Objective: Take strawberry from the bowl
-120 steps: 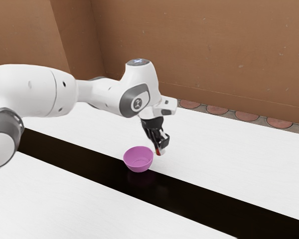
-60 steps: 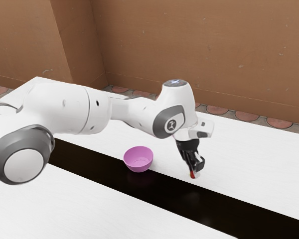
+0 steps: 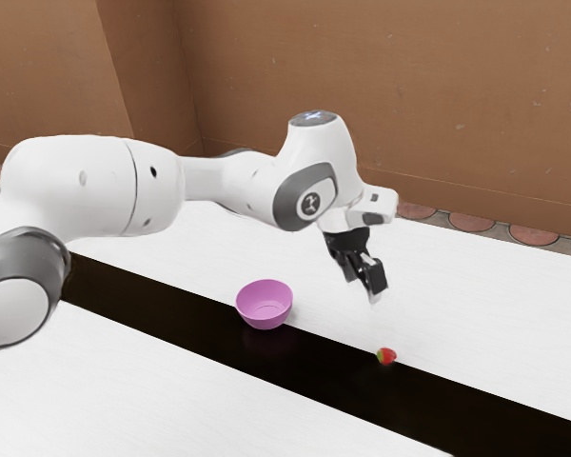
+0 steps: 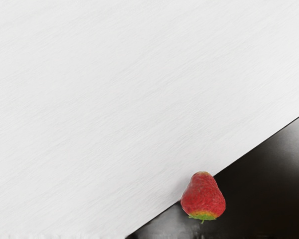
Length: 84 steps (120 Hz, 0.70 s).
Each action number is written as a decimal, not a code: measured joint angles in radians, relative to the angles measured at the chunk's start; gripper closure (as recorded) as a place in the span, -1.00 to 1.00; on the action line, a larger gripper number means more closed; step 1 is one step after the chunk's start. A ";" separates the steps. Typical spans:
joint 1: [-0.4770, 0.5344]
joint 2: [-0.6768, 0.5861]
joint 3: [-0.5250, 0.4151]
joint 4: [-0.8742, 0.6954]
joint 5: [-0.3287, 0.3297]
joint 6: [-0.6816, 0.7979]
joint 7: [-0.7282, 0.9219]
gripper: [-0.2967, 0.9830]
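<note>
Strawberry (image 4: 203,195) straddles the black strip's (image 4: 269,184) edge; exterior view adds purple bowl (image 3: 265,317).

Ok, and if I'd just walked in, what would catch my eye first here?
Probably the big white arm, reaching in from the exterior view's left, its black hand above the white table. Then the bright red strawberry, lying at the edge of the black strip, and the empty purple bowl, further toward the exterior view's left.
</note>
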 joint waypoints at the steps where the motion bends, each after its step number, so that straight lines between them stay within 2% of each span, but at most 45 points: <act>1: -0.001 -0.008 0.004 -0.004 0.000 0.000 0.001 -0.30; 32: -0.012 -0.204 0.145 -0.044 0.010 -0.076 0.007 -0.47; 58: -0.009 -0.262 0.261 0.018 0.069 -0.225 -0.017 -0.51; 72: -0.010 -0.268 0.273 0.119 0.138 -0.306 -0.059 -0.52; 84: -0.010 -0.270 0.271 0.151 0.167 -0.362 -0.098 -0.53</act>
